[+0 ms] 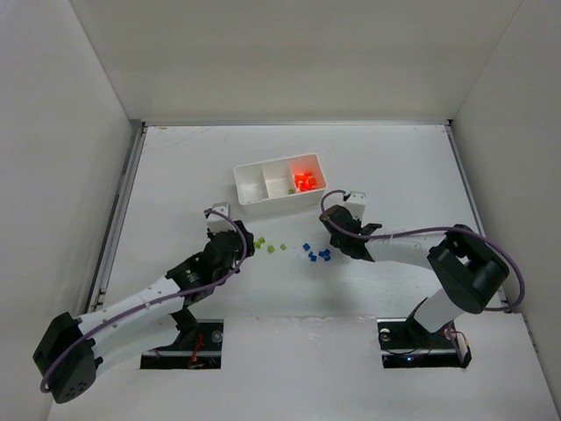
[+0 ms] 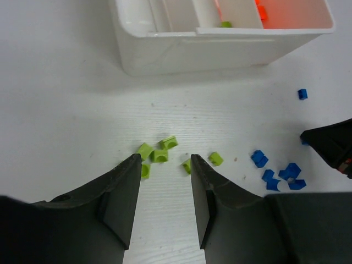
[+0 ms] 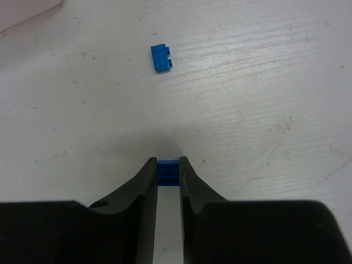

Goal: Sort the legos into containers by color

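Observation:
The white three-compartment tray stands at the table's middle back. Several orange bricks lie in its right compartment and one green brick in the middle one. Several green bricks lie loose on the table just ahead of my left gripper, which is open and empty; two of them sit by its fingertips. Blue bricks lie to their right. My right gripper is shut on a small blue brick at table level. Another blue brick lies ahead of it.
The right gripper's dark body shows at the right of the left wrist view, next to the blue cluster. White walls enclose the table on three sides. The tray's left compartment holds nothing I can see.

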Robot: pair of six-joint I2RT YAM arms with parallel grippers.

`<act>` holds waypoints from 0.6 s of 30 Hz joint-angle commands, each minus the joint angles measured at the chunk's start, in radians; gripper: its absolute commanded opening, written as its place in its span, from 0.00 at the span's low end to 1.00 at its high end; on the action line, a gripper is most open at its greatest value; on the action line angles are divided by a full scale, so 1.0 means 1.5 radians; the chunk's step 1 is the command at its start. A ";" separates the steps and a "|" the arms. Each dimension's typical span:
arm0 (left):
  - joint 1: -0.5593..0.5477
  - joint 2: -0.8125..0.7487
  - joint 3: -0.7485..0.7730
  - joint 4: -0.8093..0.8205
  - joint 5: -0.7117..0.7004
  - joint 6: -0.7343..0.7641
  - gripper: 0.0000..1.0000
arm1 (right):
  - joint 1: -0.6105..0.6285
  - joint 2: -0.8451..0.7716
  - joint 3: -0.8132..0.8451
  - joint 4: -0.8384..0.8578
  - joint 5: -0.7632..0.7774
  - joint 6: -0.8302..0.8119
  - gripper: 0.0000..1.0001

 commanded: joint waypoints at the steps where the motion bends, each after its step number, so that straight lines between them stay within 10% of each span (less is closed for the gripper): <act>1: 0.008 -0.044 -0.025 -0.079 -0.020 -0.039 0.38 | 0.016 -0.025 0.032 -0.019 0.026 0.006 0.13; 18: -0.008 0.008 -0.051 -0.126 -0.054 -0.137 0.36 | 0.085 0.186 0.470 0.059 -0.150 -0.155 0.15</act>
